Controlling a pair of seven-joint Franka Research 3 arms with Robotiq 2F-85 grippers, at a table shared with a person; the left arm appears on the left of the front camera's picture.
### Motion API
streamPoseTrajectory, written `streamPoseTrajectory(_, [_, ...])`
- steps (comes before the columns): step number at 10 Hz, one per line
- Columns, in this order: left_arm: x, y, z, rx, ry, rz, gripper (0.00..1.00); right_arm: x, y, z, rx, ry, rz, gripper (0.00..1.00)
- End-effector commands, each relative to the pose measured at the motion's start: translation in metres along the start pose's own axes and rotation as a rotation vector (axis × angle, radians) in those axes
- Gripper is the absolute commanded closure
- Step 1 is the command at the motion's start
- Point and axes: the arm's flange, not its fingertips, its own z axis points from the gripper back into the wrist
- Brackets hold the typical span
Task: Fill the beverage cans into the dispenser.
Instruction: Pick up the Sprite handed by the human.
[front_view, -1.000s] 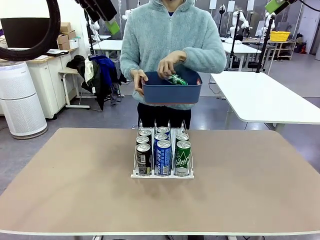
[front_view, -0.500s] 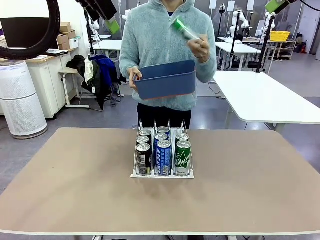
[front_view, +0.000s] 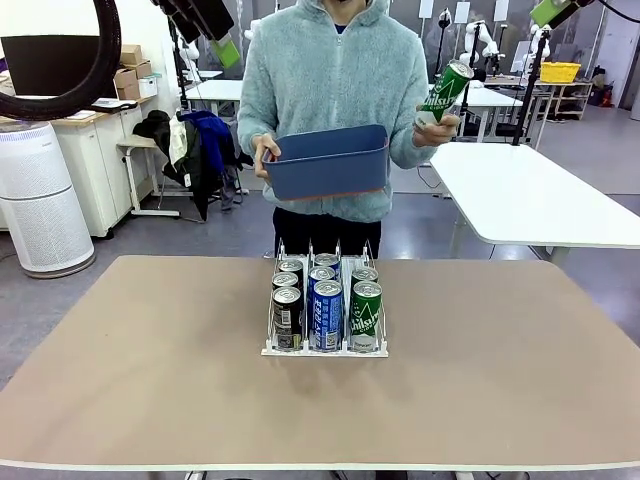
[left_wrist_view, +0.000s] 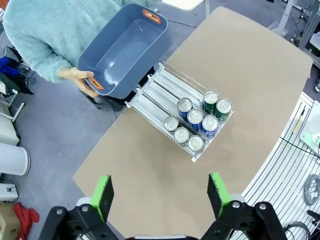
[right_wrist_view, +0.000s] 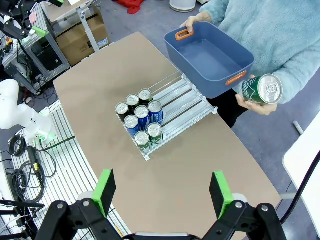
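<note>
Your left gripper (left_wrist_view: 160, 192) and right gripper (right_wrist_view: 162, 187) hang wide open, empty. Person just pulled a green can (front_view: 445, 92) out of the blue bin (front_view: 328, 165) and is holding it at the bin's 2 o'clock. The dispenser (left_wrist_view: 159, 92) sits mid bench (front_view: 150, 350) with its back lanes free. Probably the last one to load.

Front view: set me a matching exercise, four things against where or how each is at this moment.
Things:
1. blue bin
2. loose green can
3. dispenser
4. front blue can

Places or states:
a. in the middle lane
b. standing on the table
c. empty, held at chest height
d. raised in the person's hand, beside the bin

Pairs: 1-c, 2-d, 3-b, 4-a
</note>
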Motion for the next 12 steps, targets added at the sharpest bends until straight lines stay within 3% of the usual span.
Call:
streamPoseTrajectory(1, [-0.0016,0.0003,0.0003,0.003,-0.004,0.004,0.0,-0.0002,0.0019,0.0002,0.008,-0.001,-0.007,0.0])
streamPoseTrajectory(12, [-0.0016,0.0003,0.0003,0.003,-0.004,0.004,0.0,-0.0002,0.0019,0.0002,0.008,-0.001,-0.007,0.0])
